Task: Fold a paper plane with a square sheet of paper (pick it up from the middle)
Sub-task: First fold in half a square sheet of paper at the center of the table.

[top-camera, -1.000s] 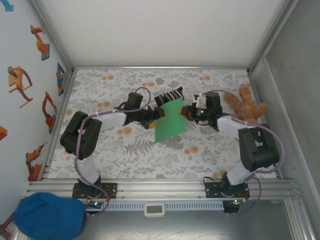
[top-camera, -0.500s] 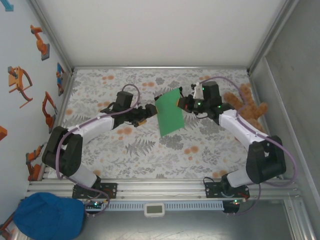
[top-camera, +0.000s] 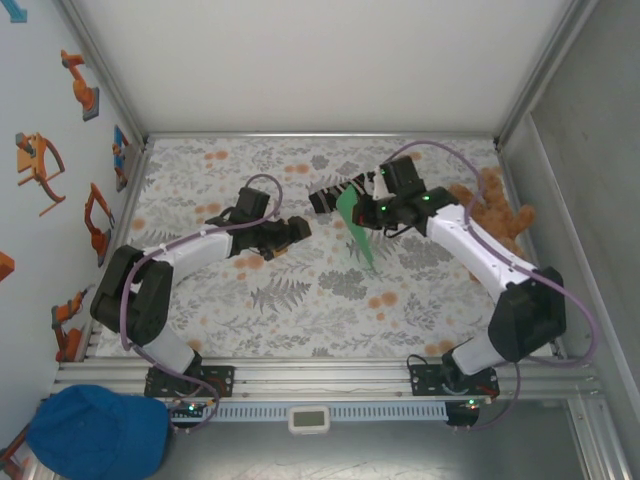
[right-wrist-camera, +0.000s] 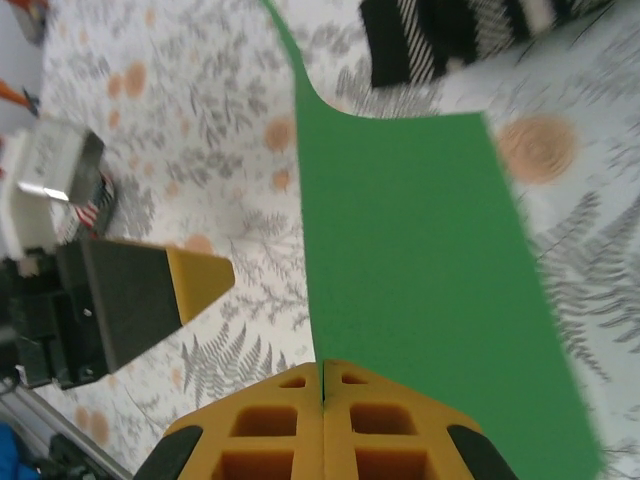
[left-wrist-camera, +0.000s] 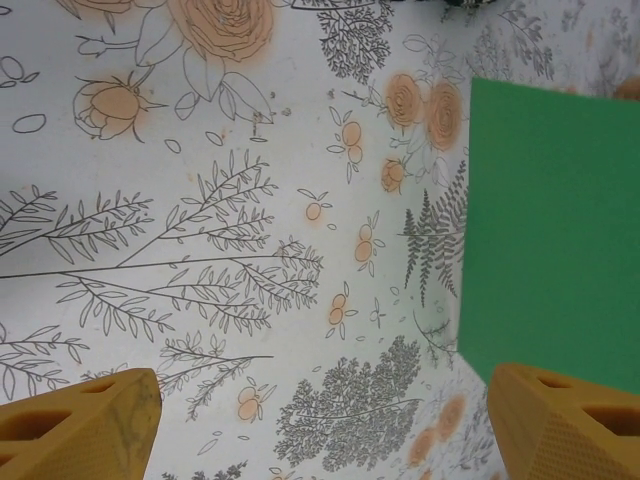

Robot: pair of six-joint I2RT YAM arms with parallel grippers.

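Top view: squeezing the square sheet of paper tight in the right gripper, sheet sticking out in front of it. Spreading the left gripper wide, holding nothing, sheet just past its tips.
Left wrist view: gaping wide, sheet showing ahead, off to one side.
Right wrist view: pinching the sheet's near edge, striped sock lying past its far end.

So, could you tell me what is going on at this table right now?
The right tool is shut on one edge of the green sheet of paper, holding it raised and tilted above the floral table; the sheet looks unfolded so far. The left tool is open and empty, apart from the sheet on its right. The striped sock and teddy bear lie untouched.
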